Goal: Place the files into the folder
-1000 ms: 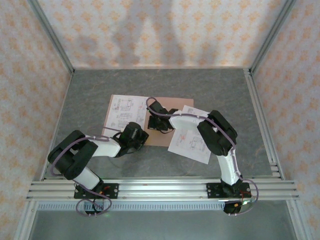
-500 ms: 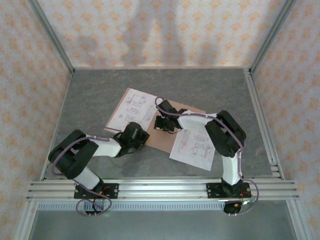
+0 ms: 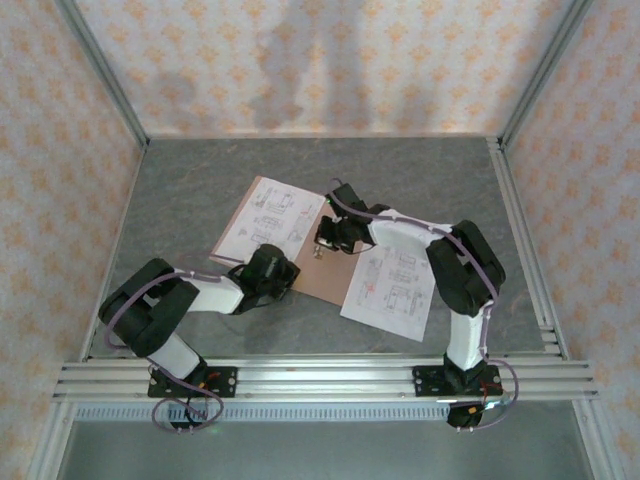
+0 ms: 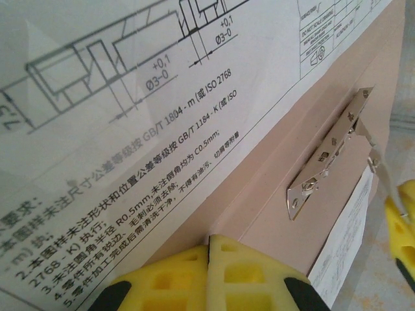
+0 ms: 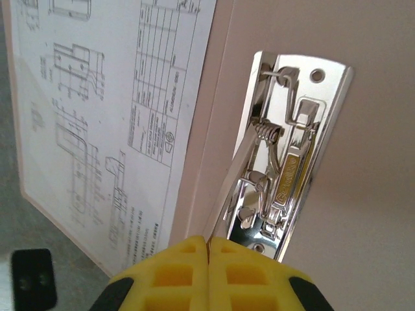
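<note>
Salmon card: the folder (image 3: 318, 278) lies open and flat near the middle of the grey table (image 3: 180, 200), turned at an angle to the table's edges.

First sheet (image 3: 268, 215) (white, with fine black drawings and tables) rests on the folder's left half. A narrow strip of card shows along its edges.

Second sheet (image 3: 392, 290) lies to the right of the folder, mostly on the bare table. We cannot tell from above whether its near edge overlaps the card.

A shiny metal clip (image 5: 288, 149) is fixed to the folder's inner face, just beside the first sheet's right edge and apart from it.

Left gripper (image 4: 209, 249): yellow pads pressed together with no gap, down at the folder's near edge, right by the first sheet's lower margin with its lines of small print. We see nothing between the pads.

Right gripper (image 5: 209, 249): pads likewise closed tight, poised at the near end of the clip. The clip's thin lever (image 5: 237, 175) stands raised and slants down to the seam between the pads. We cannot tell whether the tip is pinched there or merely touches.

From above, both arms reach inward over the folder. The left wrist sits at its near corner and the right wrist over its middle.
</note>
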Controlling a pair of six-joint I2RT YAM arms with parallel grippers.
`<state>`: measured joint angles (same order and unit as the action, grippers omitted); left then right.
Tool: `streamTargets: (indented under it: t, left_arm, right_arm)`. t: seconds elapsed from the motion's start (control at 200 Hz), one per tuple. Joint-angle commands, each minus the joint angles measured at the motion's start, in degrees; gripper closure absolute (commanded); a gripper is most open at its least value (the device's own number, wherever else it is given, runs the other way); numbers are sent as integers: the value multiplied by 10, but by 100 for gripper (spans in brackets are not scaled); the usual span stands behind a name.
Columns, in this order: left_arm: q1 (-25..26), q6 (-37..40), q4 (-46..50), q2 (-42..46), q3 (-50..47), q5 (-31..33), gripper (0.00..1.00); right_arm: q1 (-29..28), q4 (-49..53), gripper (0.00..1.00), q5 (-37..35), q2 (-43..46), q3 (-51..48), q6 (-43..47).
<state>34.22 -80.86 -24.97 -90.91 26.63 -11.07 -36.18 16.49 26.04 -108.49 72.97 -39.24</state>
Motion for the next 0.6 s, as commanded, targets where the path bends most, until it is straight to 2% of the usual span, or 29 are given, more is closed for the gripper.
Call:
streamTargets:
  t: [0.0,0.1,0.2,0.325,0.43,0.56,0.595]
  left_arm:
    - [15,-17,151,-33,-33,29,100]
    - [30,-33,157,-19,-36,40,100]
    - [47,-52,165,0,-43,56,100]
    - [68,-75,172,20,-45,69,100]
    - [84,-94,180,35,-45,84,100]
    - [103,-115,189,53,-44,98,100]
    - [108,-122,196,59,-44,105,100]
  right_arm:
    - [32,17,92,-10,14,19,-30]
    - [57,-1,76,9,16,33,-41]
    - [79,-11,68,27,17,57,-55]
    - [102,-36,65,61,9,88,-84]
    - [105,-32,61,54,23,97,-82]
    - [105,-60,59,29,78,27,-91]
    - [104,-68,62,23,95,-1,-93]
